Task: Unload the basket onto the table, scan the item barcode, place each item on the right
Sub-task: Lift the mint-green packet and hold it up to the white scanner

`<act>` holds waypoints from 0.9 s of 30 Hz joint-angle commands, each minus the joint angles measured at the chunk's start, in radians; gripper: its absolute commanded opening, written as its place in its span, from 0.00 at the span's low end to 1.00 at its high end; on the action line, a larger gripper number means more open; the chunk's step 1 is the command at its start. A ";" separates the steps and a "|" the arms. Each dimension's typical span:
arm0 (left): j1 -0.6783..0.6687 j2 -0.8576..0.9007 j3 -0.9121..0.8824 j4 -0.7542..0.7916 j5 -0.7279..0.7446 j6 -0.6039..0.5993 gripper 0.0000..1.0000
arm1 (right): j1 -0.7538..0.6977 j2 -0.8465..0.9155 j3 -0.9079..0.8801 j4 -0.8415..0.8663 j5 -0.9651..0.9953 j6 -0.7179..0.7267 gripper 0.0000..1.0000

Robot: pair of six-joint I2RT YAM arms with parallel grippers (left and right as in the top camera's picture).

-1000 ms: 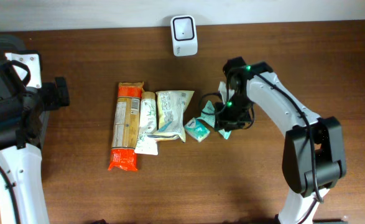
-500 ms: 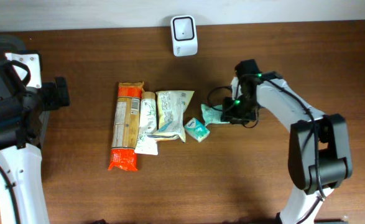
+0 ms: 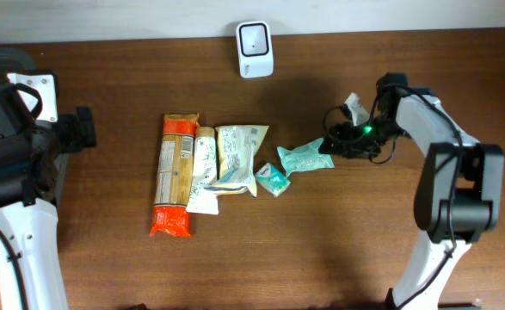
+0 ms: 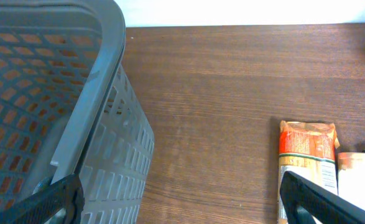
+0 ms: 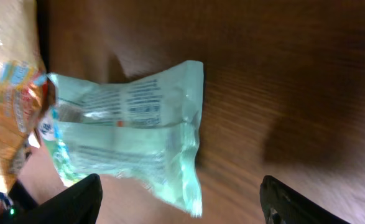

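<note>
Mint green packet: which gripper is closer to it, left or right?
Right. The right gripper hangs open at one end of the mint green packet; the left gripper is far off, beside the grey basket.

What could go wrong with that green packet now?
The green packet lies flat and crinkly beside the open right gripper, so a grab at its thin edge could slip. It lies right by the small teal pack, which might get bumped. The scanner is a short way off, but the packet could drop on the way.
</note>
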State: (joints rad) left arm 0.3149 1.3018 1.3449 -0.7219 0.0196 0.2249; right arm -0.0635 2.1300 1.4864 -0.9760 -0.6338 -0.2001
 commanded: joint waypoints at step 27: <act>0.004 -0.001 0.010 0.001 0.011 0.016 0.99 | -0.055 -0.322 0.173 -0.056 -0.317 -0.018 0.04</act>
State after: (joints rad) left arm 0.3149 1.3018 1.3449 -0.7223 0.0193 0.2249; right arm -0.1249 1.9423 1.6321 -1.0370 -0.9119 -0.2268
